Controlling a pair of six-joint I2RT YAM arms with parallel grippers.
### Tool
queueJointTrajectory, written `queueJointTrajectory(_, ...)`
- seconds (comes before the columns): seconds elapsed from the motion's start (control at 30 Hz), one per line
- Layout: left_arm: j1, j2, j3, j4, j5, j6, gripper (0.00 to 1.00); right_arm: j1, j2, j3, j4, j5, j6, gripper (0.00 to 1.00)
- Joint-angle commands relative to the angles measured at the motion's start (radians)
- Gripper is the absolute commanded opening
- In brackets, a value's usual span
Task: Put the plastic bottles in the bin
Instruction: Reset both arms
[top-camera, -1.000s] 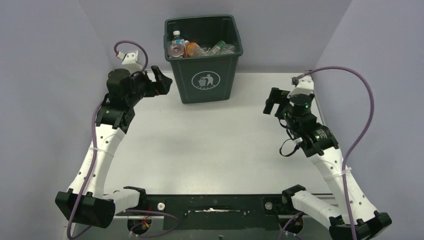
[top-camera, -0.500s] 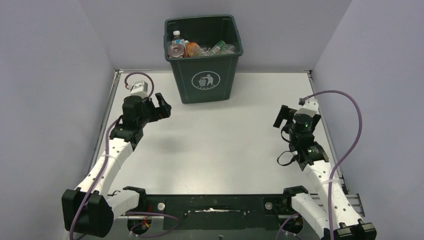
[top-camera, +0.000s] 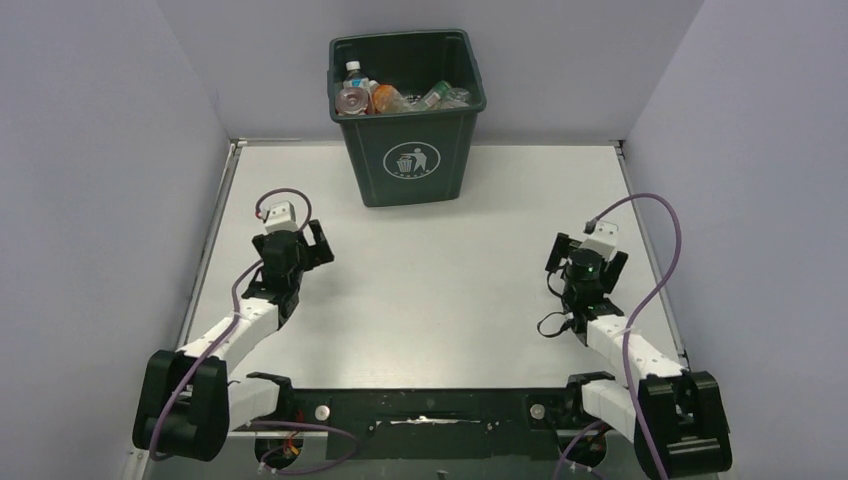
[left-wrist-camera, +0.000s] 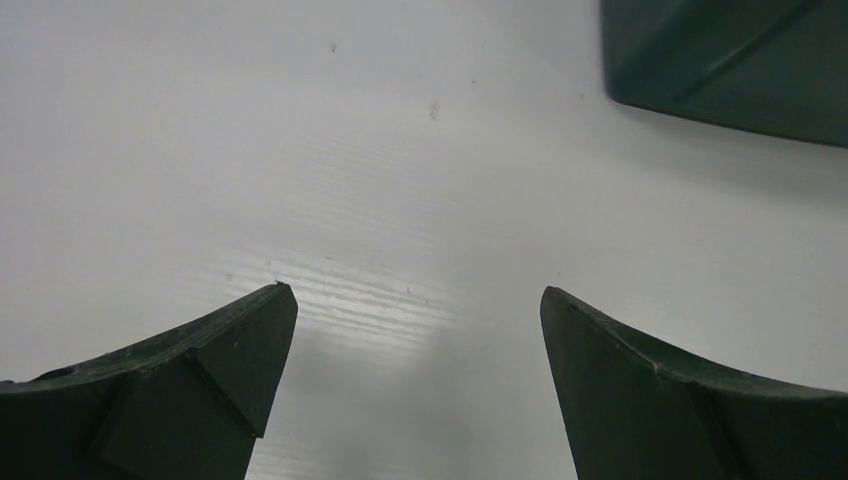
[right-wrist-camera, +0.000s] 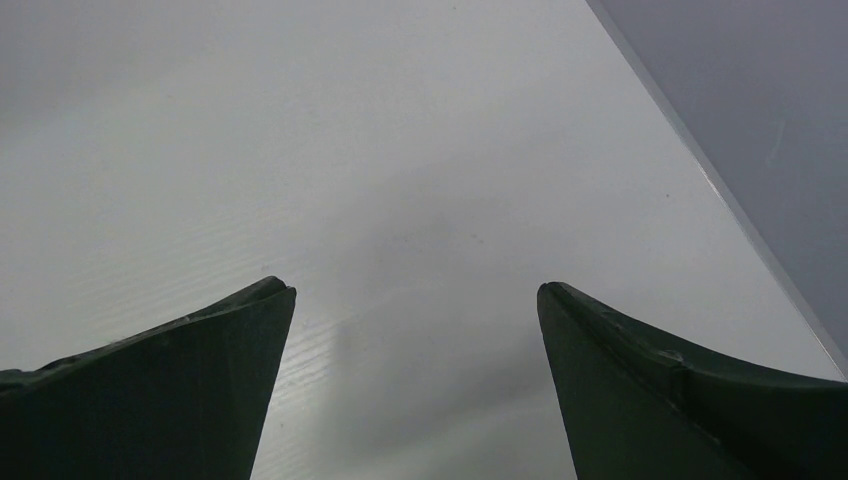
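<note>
The dark green bin (top-camera: 410, 160) stands at the back middle of the table, its white symbol facing me. Several plastic bottles (top-camera: 385, 95) lie inside it, with red, orange and green labels. No bottle shows on the table. My left gripper (top-camera: 318, 243) is open and empty, low over the table at the left, well short of the bin. In the left wrist view the gripper (left-wrist-camera: 418, 300) has a corner of the bin (left-wrist-camera: 730, 60) at the upper right. My right gripper (top-camera: 575, 252) is open and empty at the right, and in its wrist view the gripper (right-wrist-camera: 415, 295) is over bare table.
The white table (top-camera: 440, 270) is enclosed by grey walls at the left, back and right. The right wall's foot (right-wrist-camera: 720, 190) shows close to my right gripper. The black mounting rail (top-camera: 420, 410) runs along the near edge.
Both arms have drawn back toward their bases and lowered. The left gripper moved away from the bin, down and toward me. The right gripper also came nearer and lower. Both stayed open.
</note>
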Motion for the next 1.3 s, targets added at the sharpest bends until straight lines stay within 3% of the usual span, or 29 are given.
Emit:
queueJointTrajectory(0.0, 0.007, 0.087, -0.007, 0.270, -0.108, 0.092, 0.95, -0.031, 0.149, 0.031, 0.336, 0.036, -0.067, 0.98)
queueJointTrajectory(0.17, 0.024, 0.234, 0.046, 0.316, -0.099, 0.123, 0.95, -0.078, 0.297, 0.067, 0.443, 0.015, -0.099, 0.98)
queueJointTrajectory(0.43, 0.079, 0.307, 0.034, 0.470, -0.040, 0.206, 0.95, -0.133, 0.421, 0.036, 0.583, -0.011, -0.128, 0.98)
queueJointTrajectory(0.67, 0.143, 0.308, 0.027, 0.475, 0.047, 0.169, 0.95, -0.178, 0.525, 0.044, 0.722, -0.025, -0.168, 0.98)
queueJointTrajectory(0.83, 0.135, 0.261, -0.043, 0.506, 0.037, 0.185, 0.95, -0.182, 0.505, 0.006, 0.764, -0.037, -0.163, 0.98)
queueJointTrajectory(0.93, 0.121, 0.279, -0.172, 0.694, 0.041, 0.225, 0.95, -0.179, 0.498, -0.023, 0.817, -0.066, -0.180, 0.98)
queueJointTrajectory(0.97, 0.115, 0.255, -0.163, 0.638, 0.077, 0.226, 0.95, -0.182, 0.496, -0.033, 0.833, -0.074, -0.182, 0.98)
queueJointTrajectory(1.03, 0.104, 0.253, -0.200, 0.709, 0.071, 0.240, 0.95, -0.182, 0.494, -0.045, 0.857, -0.088, -0.188, 0.98)
queueJointTrajectory(1.13, 0.102, 0.254, -0.190, 0.690, 0.067, 0.236, 0.95, -0.183, 0.489, -0.095, 0.950, -0.129, -0.203, 0.98)
queueJointTrajectory(1.2, 0.102, 0.277, -0.168, 0.675, 0.085, 0.244, 0.95, -0.177, 0.544, -0.182, 1.170, -0.181, -0.255, 0.98)
queueJointTrajectory(1.27, 0.101, 0.307, -0.134, 0.647, 0.100, 0.251, 0.95, -0.147, 0.533, -0.184, 1.144, -0.132, -0.254, 0.98)
